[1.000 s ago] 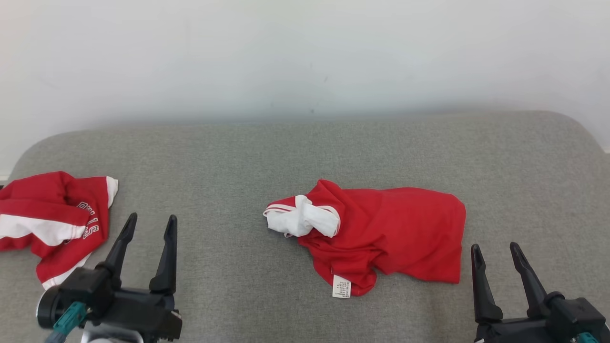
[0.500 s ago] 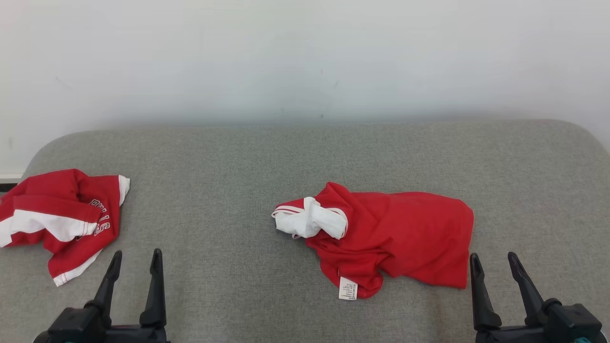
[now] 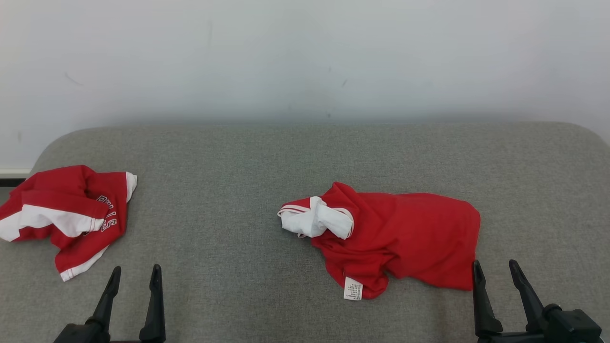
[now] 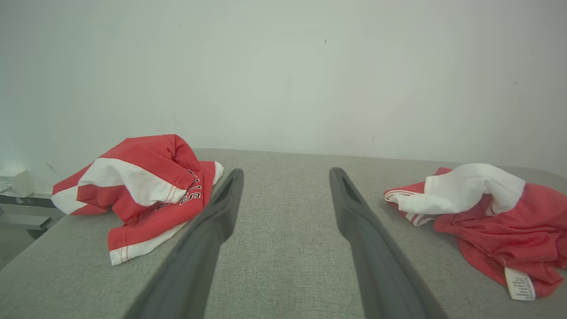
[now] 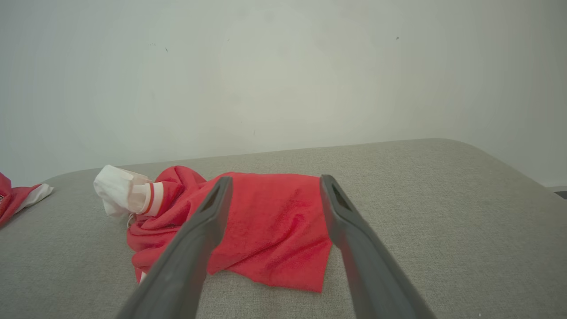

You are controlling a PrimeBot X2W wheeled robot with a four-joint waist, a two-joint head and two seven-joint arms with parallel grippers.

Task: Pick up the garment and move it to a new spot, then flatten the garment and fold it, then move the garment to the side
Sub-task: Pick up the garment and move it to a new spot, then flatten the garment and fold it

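Note:
A crumpled red garment point(image 3: 405, 238) with a white sleeve and a white care tag lies in the middle of the grey cushioned surface point(image 3: 238, 157); it also shows in the left wrist view as the garment point(image 4: 500, 230) and in the right wrist view as the garment point(image 5: 266, 230). My right gripper point(image 3: 494, 263) stands open just in front of its right hem, not touching it. My left gripper point(image 3: 136, 269) is open at the lower left, over bare fabric. Both grippers point(image 4: 285, 173) point(image 5: 275, 178) have nothing between their fingers.
A second red and white garment point(image 3: 66, 214) with lettering lies bunched at the surface's left edge, also in the left wrist view point(image 4: 141, 186). A white wall point(image 3: 305, 57) rises right behind the surface. The surface's corners are rounded at far left and far right.
My left gripper has drawn back toward the front edge, away from the left garment. The head camera has shifted a little; both garments lie as before. The right gripper has barely moved.

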